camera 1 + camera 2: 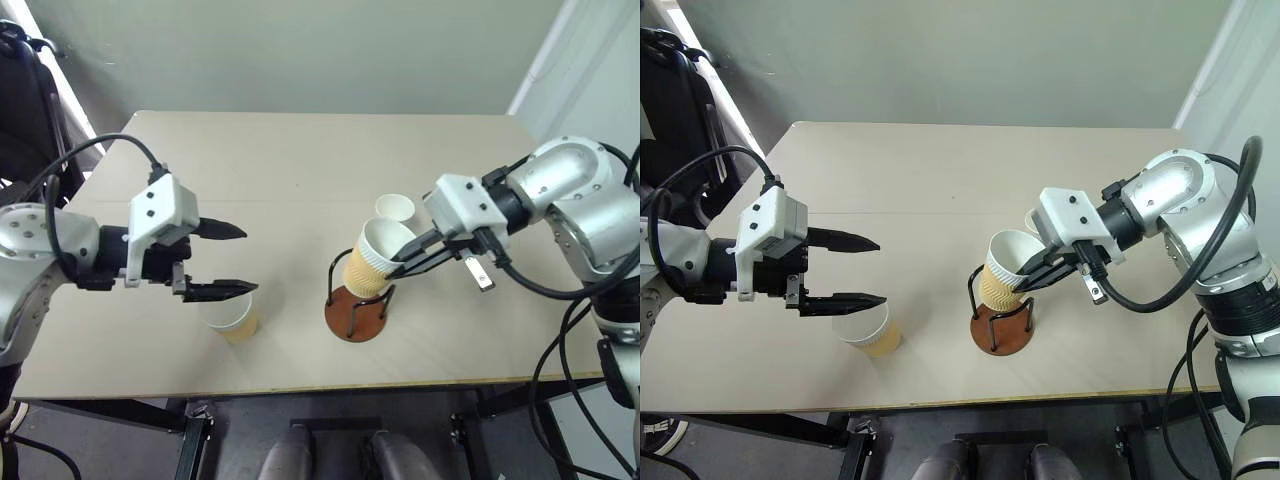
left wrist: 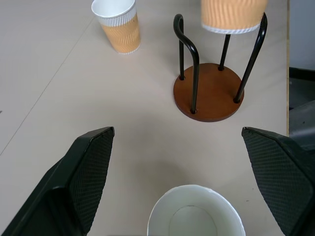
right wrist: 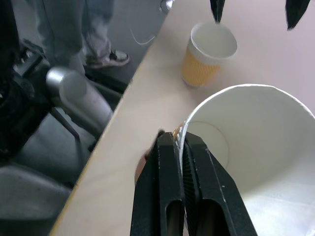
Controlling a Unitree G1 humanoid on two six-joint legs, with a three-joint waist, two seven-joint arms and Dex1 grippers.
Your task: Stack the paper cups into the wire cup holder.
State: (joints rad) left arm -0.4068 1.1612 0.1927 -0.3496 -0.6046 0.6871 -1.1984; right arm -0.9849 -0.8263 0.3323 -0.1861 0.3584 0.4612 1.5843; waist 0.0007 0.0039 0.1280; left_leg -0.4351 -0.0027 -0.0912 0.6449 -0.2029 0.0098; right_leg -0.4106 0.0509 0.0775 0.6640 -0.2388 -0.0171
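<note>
Pinching a paper cup [image 1: 378, 258] by its rim, your right claw [image 1: 402, 260] holds it tilted just above the wire holder [image 1: 360, 303], so its base must swing upright to drop inside; your left claw [image 1: 232, 260] hangs spread over another cup [image 1: 232, 315] on the bench [image 1: 300, 160].

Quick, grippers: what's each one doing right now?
Left gripper: open, empty, above a paper cup.
Right gripper: shut on another paper cup's rim, over the wire cup holder.

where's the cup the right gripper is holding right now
The held cup hangs tilted in the right gripper, above the wire holder near the table's front edge.
</note>
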